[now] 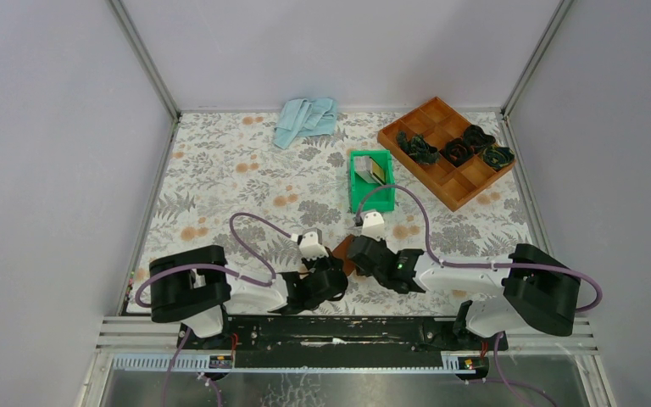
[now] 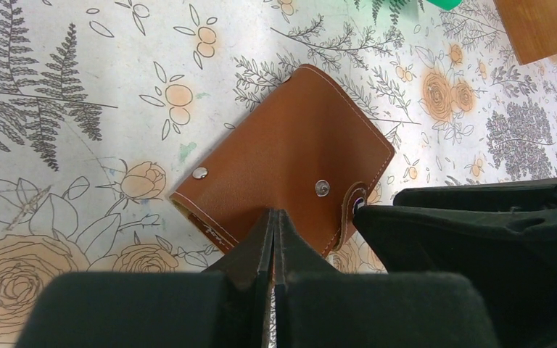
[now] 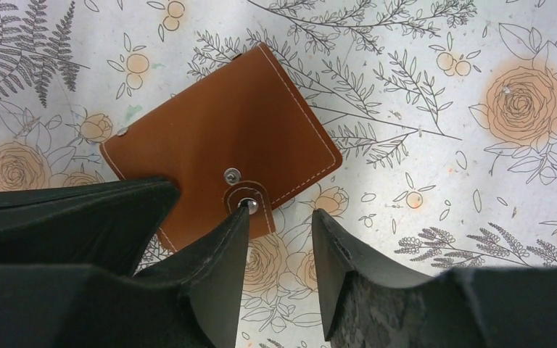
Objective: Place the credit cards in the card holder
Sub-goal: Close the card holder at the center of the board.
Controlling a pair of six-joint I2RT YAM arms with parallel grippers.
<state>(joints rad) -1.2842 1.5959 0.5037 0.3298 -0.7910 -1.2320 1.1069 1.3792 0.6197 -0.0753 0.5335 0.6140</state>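
Observation:
The card holder [image 2: 290, 156] is a brown leather wallet lying closed on the floral cloth, its snap tab [image 3: 250, 199] unfastened. It shows between both arms [image 1: 345, 254]. My left gripper [image 2: 274, 214] is shut, and its joined tips rest on the wallet's near edge with nothing between them. My right gripper [image 3: 281, 214] is open; its left fingertip [image 3: 241, 217] touches the snap tab, and its right one is over bare cloth. The credit cards [image 1: 375, 172], gold-tan and grey, stand in the green bin [image 1: 358, 199] farther back.
A wooden compartment tray [image 1: 453, 188] with dark coiled items sits at the back right. A light blue cloth [image 1: 305, 120] is crumpled at the back centre. The right gripper's black finger [image 2: 479, 225] fills the left wrist view's right side.

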